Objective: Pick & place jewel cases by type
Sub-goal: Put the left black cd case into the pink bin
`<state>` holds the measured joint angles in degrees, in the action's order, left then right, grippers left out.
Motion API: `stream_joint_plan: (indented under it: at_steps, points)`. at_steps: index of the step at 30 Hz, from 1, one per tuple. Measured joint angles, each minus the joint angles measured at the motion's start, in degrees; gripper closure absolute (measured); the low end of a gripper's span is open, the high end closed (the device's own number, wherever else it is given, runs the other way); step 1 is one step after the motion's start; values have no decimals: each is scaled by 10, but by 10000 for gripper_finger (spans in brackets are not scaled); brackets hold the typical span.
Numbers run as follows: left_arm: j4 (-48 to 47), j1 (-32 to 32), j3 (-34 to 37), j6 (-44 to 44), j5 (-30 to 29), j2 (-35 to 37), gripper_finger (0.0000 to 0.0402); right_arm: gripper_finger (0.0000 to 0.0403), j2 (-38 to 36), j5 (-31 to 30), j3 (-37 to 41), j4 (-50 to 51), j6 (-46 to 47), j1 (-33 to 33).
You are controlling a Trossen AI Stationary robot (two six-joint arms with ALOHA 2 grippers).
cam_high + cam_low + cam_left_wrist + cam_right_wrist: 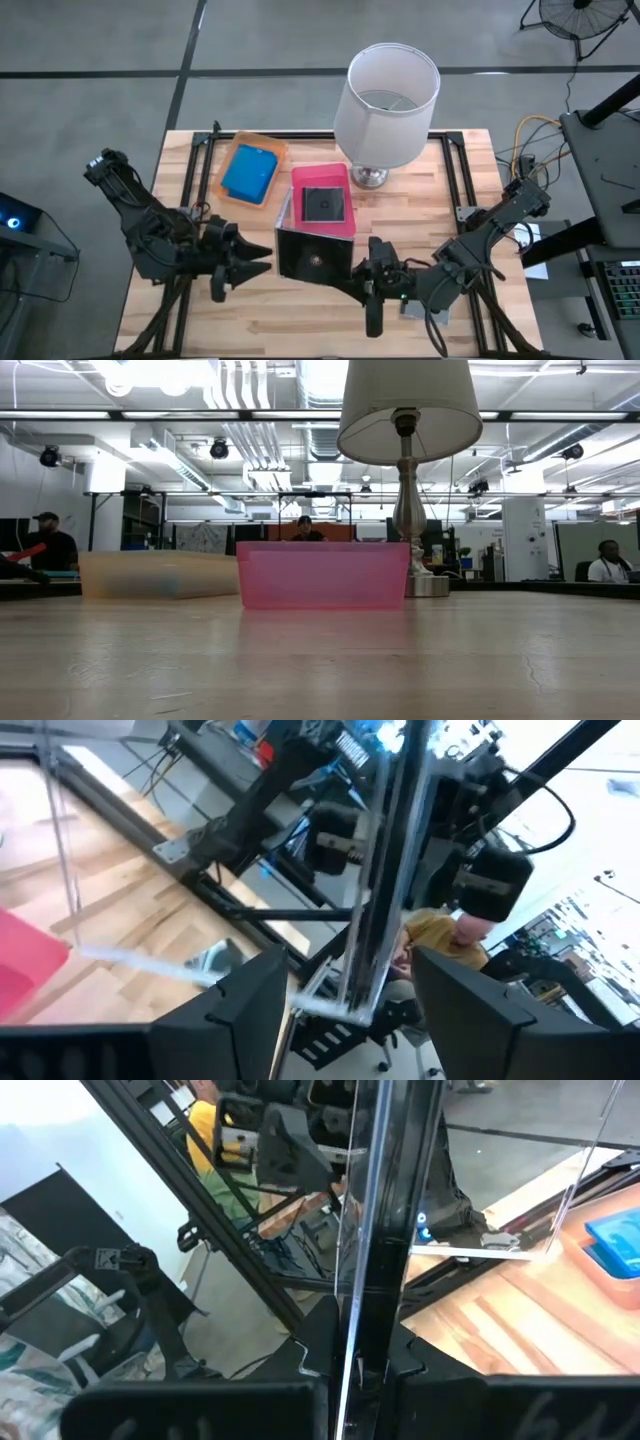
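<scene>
A dark grey and clear jewel case (pixel 312 254) hangs above the table's near middle. My right gripper (pixel 356 276) is shut on it from the right. At the case's left edge, my left gripper (pixel 264 258) stands open. In the left wrist view that edge (pixel 362 920) runs between the two fingers with a gap on each side. Another dark case (pixel 324 204) lies flat in the pink tray (pixel 300 182). A blue case (pixel 249 172) lies flat in the orange tray (pixel 228 158). The low view shows neither gripper nor the held case. My right gripper pinches the case's right edge (pixel 352 1342) between its two fingers. The fingers come about level from the table's right side. The case is lifted clear of the table and tilted, showing edge-on in the right wrist view.
A lamp with a white shade (pixel 388 92) stands on its metal base (pixel 369 177) at the far middle, right of the pink tray. Black frame rails (pixel 462 175) run along the table's sides. Bare wood (pixel 300 320) lies near the front edge.
</scene>
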<state>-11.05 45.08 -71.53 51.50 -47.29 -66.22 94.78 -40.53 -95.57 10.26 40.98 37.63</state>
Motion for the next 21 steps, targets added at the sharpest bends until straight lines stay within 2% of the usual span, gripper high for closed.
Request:
stream_joint_plan:
  at_steps: [10,21]
  points:
    - [4,-1,-21,-27,-1,-12,203,390,0,7,0,0,13,0]
    - [67,-13,-21,-28,18,-48,203,390,0,18,0,-1,25,-2]
